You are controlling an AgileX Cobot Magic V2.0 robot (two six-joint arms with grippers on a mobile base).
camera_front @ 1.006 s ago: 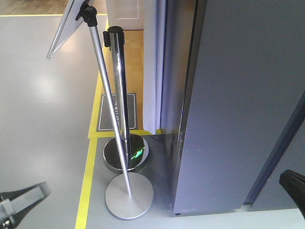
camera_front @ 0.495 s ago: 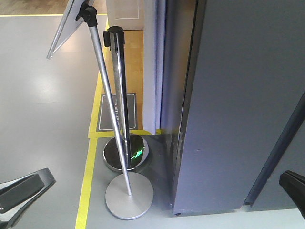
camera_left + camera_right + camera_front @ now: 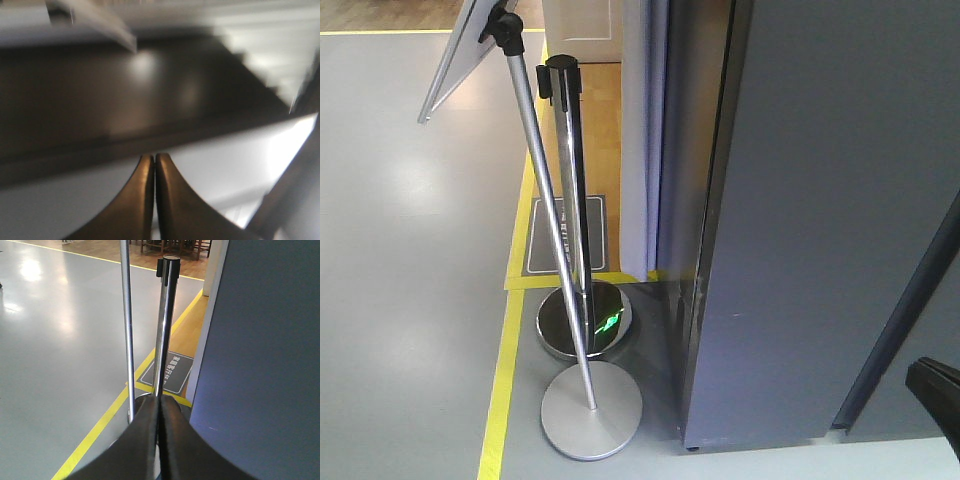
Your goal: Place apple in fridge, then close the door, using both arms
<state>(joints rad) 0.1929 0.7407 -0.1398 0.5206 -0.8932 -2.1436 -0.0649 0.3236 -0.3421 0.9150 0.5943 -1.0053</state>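
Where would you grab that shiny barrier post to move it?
Probably best to grip the barrier post on its slim upright shaft, just under the black cap, coming from the side away from the fridge, which stands close by.

A: Floor, front view, left to right?
B: Floor tape line (image 3: 503, 380), then two stands, then the fridge (image 3: 820, 220) filling the right side.

A: The stands?
B: Sign stand (image 3: 582, 400) nearest, its pole leaning up-left to a tilted board (image 3: 460, 45). Barrier post (image 3: 565, 150) directly behind, upright; the two bases just beside each other.

A: Behind the post?
B: Floor mat (image 3: 545, 235), flat, beside a wall edge (image 3: 635, 130) left of the fridge.
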